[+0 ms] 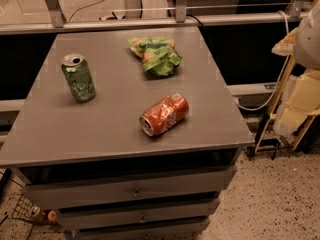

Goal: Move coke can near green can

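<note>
The coke can (pixel 164 115) lies sideways near the front of the worktop (pixel 115 139), well apart from the upright green can (pixel 78 77), while the gripper (pixel 309 34), perhaps the pale shape at far right, has a state I cannot tell.

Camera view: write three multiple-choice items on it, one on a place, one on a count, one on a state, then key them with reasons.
1. Where does the green snack bag lie?
A. far part of the cabinet top
B. in a drawer
C. on the floor

2. How many soda cans are on the cabinet top?
A. one
B. two
C. three

3. How is the coke can placed?
A. upright
B. on its side
C. held in the gripper

Key:
1 A, the bag lies beyond both cans.
2 B, only the coke can and the green can are there.
3 B, its silver end points sideways, and the gripper is well away from it.
</note>
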### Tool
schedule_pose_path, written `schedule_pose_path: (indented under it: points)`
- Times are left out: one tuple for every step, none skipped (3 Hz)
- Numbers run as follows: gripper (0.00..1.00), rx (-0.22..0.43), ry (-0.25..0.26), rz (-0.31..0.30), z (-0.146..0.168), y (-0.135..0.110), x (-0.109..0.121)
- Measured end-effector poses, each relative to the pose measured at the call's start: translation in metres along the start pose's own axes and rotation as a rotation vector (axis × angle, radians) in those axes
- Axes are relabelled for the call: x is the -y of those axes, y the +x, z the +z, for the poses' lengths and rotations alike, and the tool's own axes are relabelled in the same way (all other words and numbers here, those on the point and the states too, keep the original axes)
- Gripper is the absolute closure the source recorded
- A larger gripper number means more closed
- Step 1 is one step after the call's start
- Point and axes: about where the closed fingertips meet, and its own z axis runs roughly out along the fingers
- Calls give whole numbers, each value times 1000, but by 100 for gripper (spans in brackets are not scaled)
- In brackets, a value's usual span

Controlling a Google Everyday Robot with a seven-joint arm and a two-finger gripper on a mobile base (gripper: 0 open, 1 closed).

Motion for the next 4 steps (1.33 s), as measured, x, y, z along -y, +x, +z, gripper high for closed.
schedule_pose_path:
  points:
    - [0, 3, 2, -3, 0, -1, 1]
    - [0, 50, -31, -86, 16, -18, 8]
    - [0, 144, -115, -291, 57, -61, 21]
    - [0, 192, -178, -430, 90, -95, 29]
